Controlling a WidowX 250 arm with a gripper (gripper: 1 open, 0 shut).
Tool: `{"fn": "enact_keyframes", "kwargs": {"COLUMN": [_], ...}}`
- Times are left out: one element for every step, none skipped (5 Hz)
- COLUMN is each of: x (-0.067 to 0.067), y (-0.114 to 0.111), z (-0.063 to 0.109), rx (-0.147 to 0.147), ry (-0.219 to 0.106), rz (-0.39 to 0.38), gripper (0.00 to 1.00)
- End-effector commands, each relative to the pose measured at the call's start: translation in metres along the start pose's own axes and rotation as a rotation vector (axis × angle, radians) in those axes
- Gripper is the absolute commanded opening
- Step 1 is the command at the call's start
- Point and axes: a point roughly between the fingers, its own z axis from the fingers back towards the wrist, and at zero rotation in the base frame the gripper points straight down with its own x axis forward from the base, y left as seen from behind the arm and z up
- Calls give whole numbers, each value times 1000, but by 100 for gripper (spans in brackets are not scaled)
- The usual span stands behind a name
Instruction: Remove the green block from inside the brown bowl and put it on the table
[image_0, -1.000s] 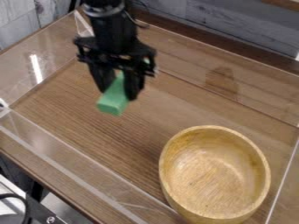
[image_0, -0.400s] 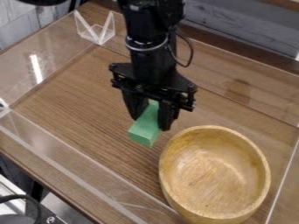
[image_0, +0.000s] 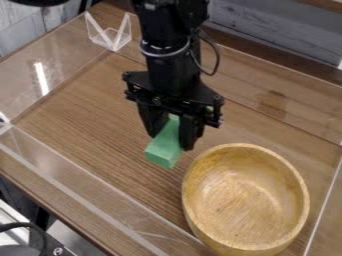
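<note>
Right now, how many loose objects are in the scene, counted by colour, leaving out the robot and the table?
Green: 1, the flat bright green block, held in the black gripper
Light brown: 1, the round wooden bowl, with nothing inside
Total: 2

The wood-grain table (image_0: 80, 120), edged by clear acrylic walls (image_0: 80, 210), carries the brown bowl (image_0: 247, 200) near its front right.

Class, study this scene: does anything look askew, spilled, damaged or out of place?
Nothing stands out. The gripper holds the green block over the table, just beside the upright, empty brown bowl.
</note>
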Motion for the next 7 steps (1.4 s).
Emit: {"fn": "enact_keyframes", "kwargs": {"x": [2, -1, -4, -6, -8, -9, -8], "y": [2, 3, 5, 6, 8, 8, 13], "z": [10, 11, 10, 8, 7, 5, -2], "rx": [-10, -15, -20, -21, -23, -26, -26], "ry": [-37, -33, -29, -25, -21, -17, -15], "rz": [9, 11, 13, 14, 15, 16, 17], "gripper": [0, 0, 0, 0, 0, 0, 0]}}
